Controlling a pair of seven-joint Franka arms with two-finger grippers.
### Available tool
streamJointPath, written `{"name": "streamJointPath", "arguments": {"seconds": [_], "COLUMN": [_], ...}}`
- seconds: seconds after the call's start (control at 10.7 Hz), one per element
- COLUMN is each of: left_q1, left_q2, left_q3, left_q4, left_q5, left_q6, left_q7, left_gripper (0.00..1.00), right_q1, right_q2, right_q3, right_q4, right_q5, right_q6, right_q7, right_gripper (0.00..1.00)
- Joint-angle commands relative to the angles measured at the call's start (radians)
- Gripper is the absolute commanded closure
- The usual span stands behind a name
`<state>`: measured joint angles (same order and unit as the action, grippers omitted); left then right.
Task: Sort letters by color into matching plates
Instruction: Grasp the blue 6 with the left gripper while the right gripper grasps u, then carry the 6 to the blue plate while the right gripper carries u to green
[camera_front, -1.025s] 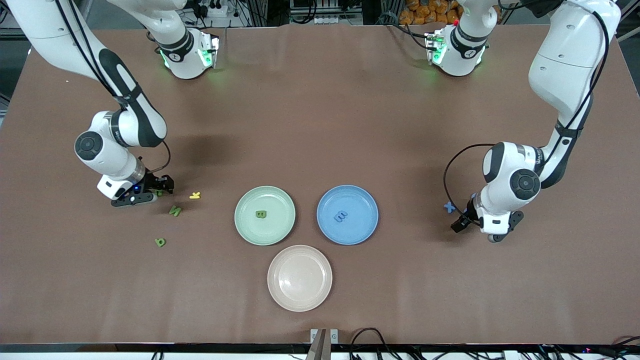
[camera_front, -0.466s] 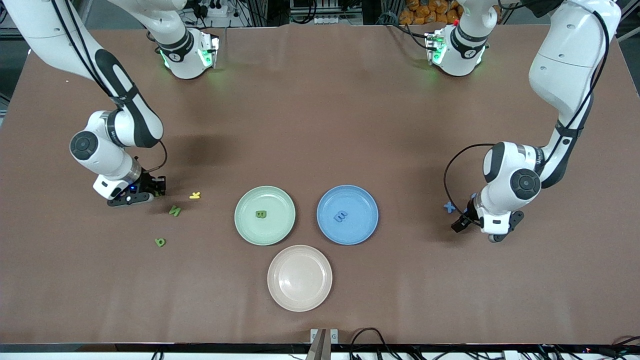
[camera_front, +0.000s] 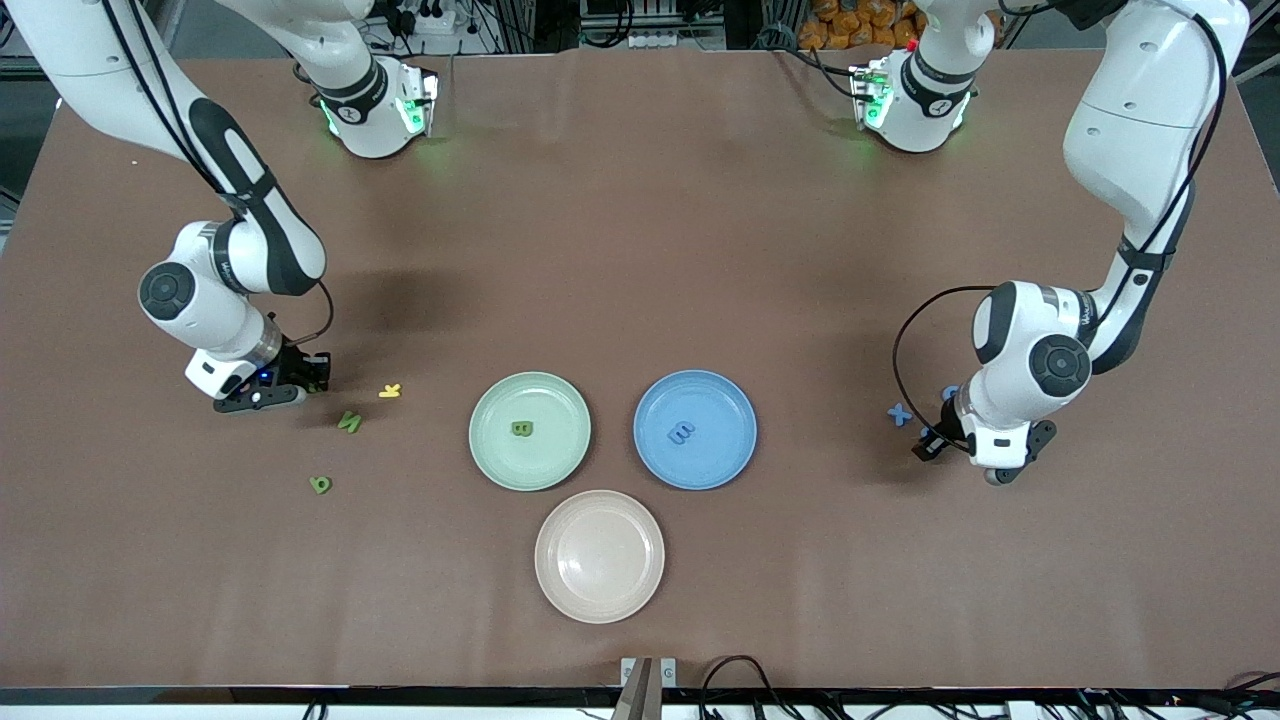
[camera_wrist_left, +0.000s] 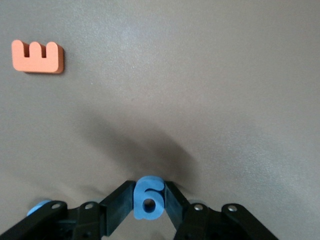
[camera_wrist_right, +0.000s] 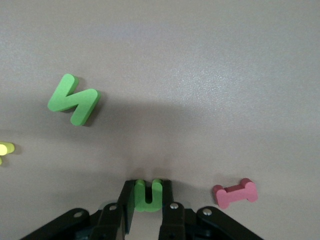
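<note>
Brown table: left gripper (camera_wrist_left: 148, 210) clamps blue 6 (camera_wrist_left: 148, 199), right gripper (camera_wrist_right: 146, 205) clamps green U (camera_wrist_right: 147, 195), both at the surface for carrying to the blue plate (camera_front: 735, 400) and mint plate (camera_front: 490, 405) midway between the arms.

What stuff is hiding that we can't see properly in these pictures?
- Front view: right gripper hides its green letter.
- Front view: left gripper hides its blue 6.
- Right wrist view: yellow letter cut off by the edge.
- Left wrist view: blue piece mostly hidden by the gripper.
</note>
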<state>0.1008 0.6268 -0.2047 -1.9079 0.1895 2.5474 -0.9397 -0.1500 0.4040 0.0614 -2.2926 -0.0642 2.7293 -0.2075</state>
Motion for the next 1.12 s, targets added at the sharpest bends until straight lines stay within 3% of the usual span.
{"name": "streamJointPath", "arguments": {"seconds": [0.0,0.19,0.65,0.93,1.02], "left_q1": [0.001,-0.004,-0.064,-0.095,-0.104], "left_q2": [-0.012,-0.032,-0.033,-0.032,-0.029], "left_q3": [0.002,0.001,-0.002,-0.004,-0.007], "left_q4": [-0.022,-0.005,0.160,0.213,0.220], "left_q5": [0.019,0.019,0.018,0.002,0.004], "left_q6": [-0.001,-0.040,-0.260,-0.300,-0.312], "left_q7": [-0.016,-0.014,-0.021,-0.028,-0.049], "left_gripper": [1.00,1.00,1.00,1.00,1.00], "right_q1": [-0.017,-0.002,0.104,0.197,0.229], "right_q2": [-0.007,-0.030,-0.070,-0.053,-0.042], "right_q3": [0.028,0.038,0.040,0.041,0.041], "right_q4": [-0.002,0.010,0.111,0.180,0.205], "right_q5": [-0.022,-0.014,-0.002,0.006,0.058], "right_q6": [-0.012,-0.070,-0.235,-0.244,-0.246], "right_q7": [0.005,0.023,0.259,0.449,0.479], "right_gripper": [0.88,0.88,0.88,0.88,0.88]}}
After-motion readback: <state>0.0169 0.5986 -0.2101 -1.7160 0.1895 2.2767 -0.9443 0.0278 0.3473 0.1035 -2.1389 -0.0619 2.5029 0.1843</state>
